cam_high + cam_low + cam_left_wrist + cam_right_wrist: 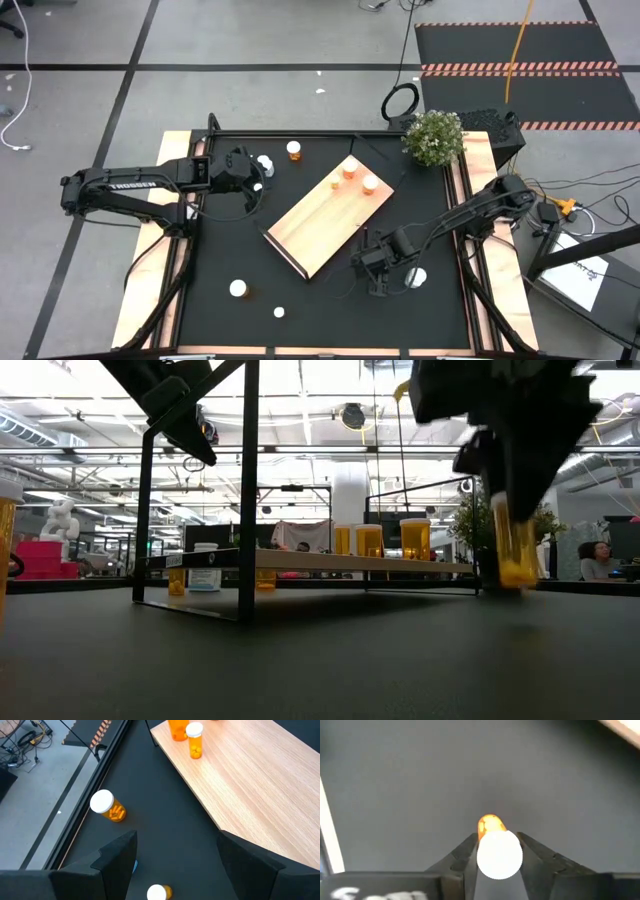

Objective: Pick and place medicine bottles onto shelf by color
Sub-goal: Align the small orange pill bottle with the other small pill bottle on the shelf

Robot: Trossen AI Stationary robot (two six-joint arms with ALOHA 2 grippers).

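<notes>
The shelf (330, 215) is a light-wood board raised on a black frame in the middle of the black mat. Three orange medicine bottles (350, 170) (370, 185) stand at its far end. My right gripper (499, 851) is near the shelf's near right corner, shut on an orange bottle with a white cap (500, 854). My left gripper (175, 865) hovers open at the far left, above one orange bottle and one white bottle on the mat. Another orange bottle (294, 150) stands by the far edge. My right gripper pinches the orange bottle at its top, one finger on each side of the white cap (482, 862). The fingers come from above, pointing steeply down. The bottle's orange body (515, 550) hangs upright below the fingers and seems just clear of the mat.
Orange bottles with white caps stand on the mat near the near edge (238, 289) (279, 312) and by my left gripper (265, 163). A potted plant (433, 137) stands at the far right corner. Bare mat lies left of the shelf.
</notes>
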